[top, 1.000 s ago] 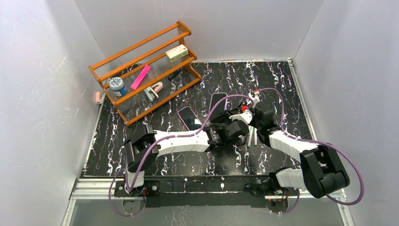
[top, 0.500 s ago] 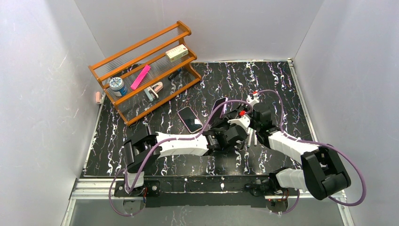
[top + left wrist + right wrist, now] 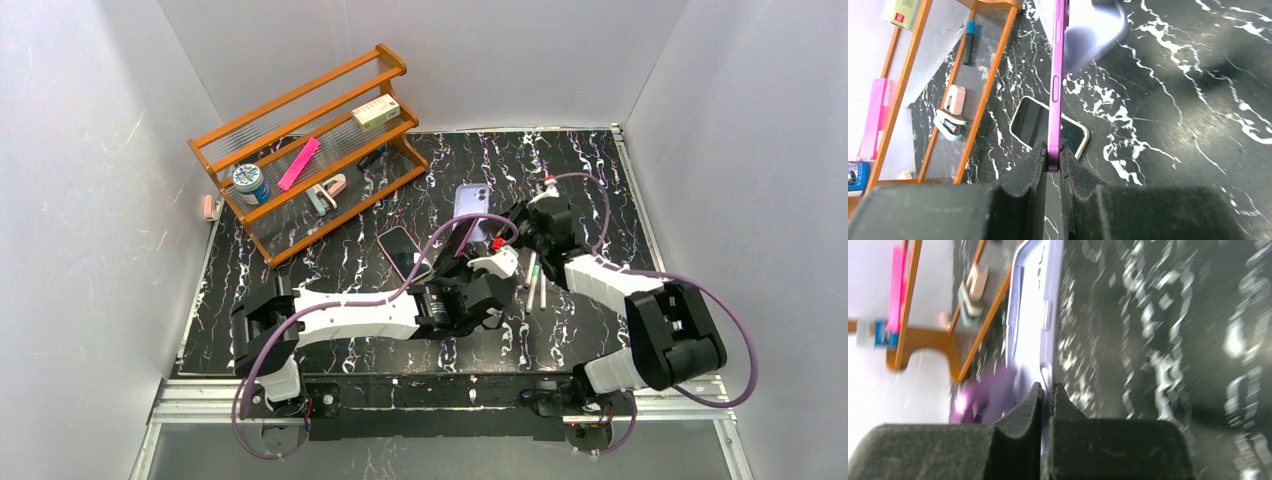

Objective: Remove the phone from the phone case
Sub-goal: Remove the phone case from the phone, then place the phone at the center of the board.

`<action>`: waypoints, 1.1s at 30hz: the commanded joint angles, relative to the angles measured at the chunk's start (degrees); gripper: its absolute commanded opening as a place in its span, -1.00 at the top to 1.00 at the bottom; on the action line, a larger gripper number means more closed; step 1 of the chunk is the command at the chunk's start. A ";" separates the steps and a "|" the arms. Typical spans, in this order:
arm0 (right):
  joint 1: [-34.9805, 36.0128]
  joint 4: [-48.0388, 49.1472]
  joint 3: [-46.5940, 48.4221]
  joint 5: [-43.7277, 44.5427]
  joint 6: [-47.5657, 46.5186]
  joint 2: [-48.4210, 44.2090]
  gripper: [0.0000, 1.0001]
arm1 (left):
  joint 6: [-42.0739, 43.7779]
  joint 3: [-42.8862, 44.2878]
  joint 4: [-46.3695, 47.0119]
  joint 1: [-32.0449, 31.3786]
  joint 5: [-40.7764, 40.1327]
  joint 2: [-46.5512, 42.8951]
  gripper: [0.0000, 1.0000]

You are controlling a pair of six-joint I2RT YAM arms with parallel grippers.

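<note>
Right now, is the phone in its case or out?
Out, or nearly. The left gripper pinches the phone by its bare edge; the right gripper holds the case, its inside exposed. Whether a corner is seated, cannot tell.

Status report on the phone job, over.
Left end effector shut on phone edge. Right end effector shut on case. Both held aloft. Second phone lies beneath, untouched.

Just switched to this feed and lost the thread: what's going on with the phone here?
The left fingers are clamped on the end of the purple phone, holding it on edge above the table. The right fingers pinch the rim of the lavender case beside it. The phone's side looks bare, so it seems mostly out, but blur hides whether they have fully parted. A second phone lies flat on the table below.
</note>
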 commanded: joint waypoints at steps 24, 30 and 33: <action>-17.07 -6.31 -2.02 -4.56 -19.40 -8.66 0.97 | 6.34 23.19 -1.13 11.81 -0.72 26.19 1.00; -17.18 -7.78 -1.63 -4.46 -20.69 -8.32 0.97 | 6.97 27.40 -1.64 12.96 0.38 31.60 0.78; -17.32 -8.58 -1.70 -3.68 -21.28 -8.23 0.97 | 6.69 29.23 -1.82 13.31 1.12 33.41 0.63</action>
